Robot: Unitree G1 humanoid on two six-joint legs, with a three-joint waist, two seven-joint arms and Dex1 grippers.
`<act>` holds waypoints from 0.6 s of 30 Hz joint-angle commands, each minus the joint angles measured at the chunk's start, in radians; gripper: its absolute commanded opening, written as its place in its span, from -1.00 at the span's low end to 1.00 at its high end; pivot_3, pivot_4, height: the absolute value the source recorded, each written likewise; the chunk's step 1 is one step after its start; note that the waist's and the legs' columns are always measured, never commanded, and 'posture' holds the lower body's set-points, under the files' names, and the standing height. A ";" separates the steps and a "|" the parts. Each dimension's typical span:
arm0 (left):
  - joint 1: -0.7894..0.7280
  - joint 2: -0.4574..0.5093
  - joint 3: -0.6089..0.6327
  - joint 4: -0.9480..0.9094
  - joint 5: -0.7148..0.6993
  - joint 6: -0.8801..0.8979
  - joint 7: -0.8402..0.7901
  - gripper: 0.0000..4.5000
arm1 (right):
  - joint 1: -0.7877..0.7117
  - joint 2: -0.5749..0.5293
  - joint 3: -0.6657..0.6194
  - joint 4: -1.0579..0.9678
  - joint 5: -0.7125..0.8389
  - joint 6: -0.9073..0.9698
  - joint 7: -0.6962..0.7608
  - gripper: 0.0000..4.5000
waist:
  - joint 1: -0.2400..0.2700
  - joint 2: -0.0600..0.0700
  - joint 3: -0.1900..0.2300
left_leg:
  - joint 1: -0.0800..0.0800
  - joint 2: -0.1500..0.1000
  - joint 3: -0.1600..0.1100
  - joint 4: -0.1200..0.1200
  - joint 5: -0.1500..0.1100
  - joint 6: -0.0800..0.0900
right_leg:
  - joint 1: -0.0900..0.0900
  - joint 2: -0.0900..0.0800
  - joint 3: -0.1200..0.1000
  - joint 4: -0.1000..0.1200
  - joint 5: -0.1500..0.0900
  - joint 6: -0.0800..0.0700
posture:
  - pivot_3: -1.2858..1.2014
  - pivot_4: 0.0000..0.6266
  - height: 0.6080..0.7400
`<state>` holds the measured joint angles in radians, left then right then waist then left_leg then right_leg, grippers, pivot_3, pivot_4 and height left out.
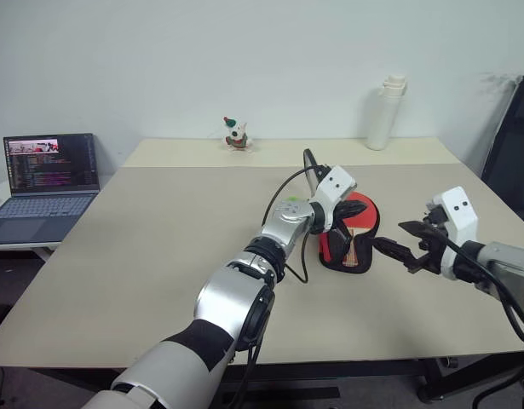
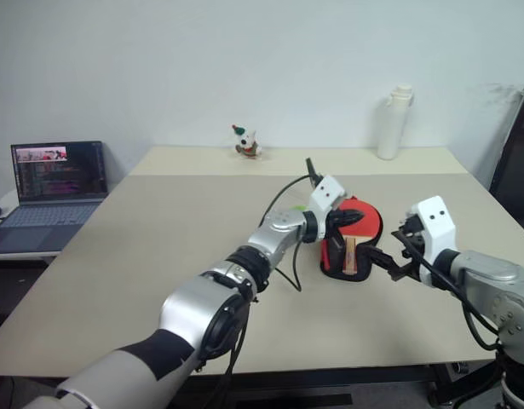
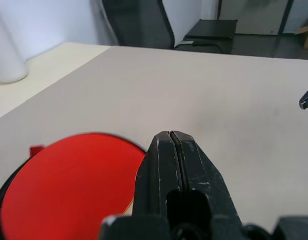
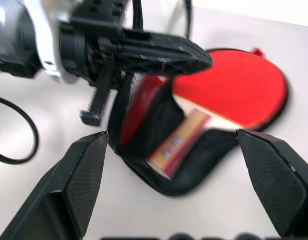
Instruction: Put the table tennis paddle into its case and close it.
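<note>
Between the right gripper's (image 4: 176, 165) spread jaws lies nothing; left gripper (image 3: 171, 137) closed.

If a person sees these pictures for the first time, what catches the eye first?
Probably the table tennis paddle, bright red, lying in the open case on the beige table, right of its middle. The left gripper hovers just over it, jaws shut, while the right gripper faces it with jaws open.

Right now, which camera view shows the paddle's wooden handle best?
The right wrist view: the handle lies in plain sight inside the open case, below the paddle's red face. Both eye views show it small and distant. The left wrist view shows the red face, not the handle.
</note>
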<state>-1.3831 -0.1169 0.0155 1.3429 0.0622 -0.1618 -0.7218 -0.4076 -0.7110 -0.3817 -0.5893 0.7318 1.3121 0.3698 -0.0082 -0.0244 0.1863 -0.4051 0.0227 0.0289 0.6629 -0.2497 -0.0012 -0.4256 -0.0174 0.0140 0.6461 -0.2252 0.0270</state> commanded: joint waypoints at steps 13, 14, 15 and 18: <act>-0.057 0.002 0.046 -0.011 -0.016 -0.045 0.014 -0.99 | 0.036 -0.043 -0.128 -0.076 0.027 0.046 -0.024 1.00 | 0.000 0.000 0.000 | 0.001 0.000 0.000 0.000 0.000 0.000 | 0.000 0.000 0.001 0.000 0.000 0.000 | 0.03 -0.52 1.00; -0.056 0.009 0.051 -0.012 -0.017 -0.049 0.007 -0.99 | 0.036 -0.044 -0.126 -0.073 0.025 0.043 -0.024 1.00 | 0.000 0.000 0.000 | 0.001 0.000 0.000 0.000 0.000 0.000 | 0.000 0.000 0.001 0.000 0.000 0.000 | 0.03 -0.52 1.00; -0.053 0.020 0.057 -0.014 -0.021 -0.055 -0.003 -0.99 | 0.035 -0.045 -0.122 -0.067 0.022 0.037 -0.024 1.00 | 0.000 0.000 0.000 | 0.001 0.000 0.000 0.000 0.000 0.000 | 0.000 0.000 0.001 0.000 0.000 0.000 | 0.03 -0.52 1.00; -0.016 0.121 0.080 -0.040 -0.049 -0.088 -0.141 -0.99 | 0.018 -0.029 -0.098 0.004 -0.006 -0.014 -0.023 1.00 | -0.006 0.000 0.000 | 0.001 -0.001 0.001 0.000 0.000 0.000 | 0.000 0.001 0.002 0.000 0.000 0.000 | 0.03 -0.52 1.00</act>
<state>-1.4012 -0.0510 0.0684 1.3458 0.0454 -0.2096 -0.7957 -0.3732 -0.7364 -0.4724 -0.6073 0.7451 1.3409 0.3475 -0.0145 -0.0243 0.1863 -0.4028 0.0217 0.0294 0.6626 -0.2498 -0.0012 -0.4254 -0.0165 0.0166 0.6469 -0.2252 0.0270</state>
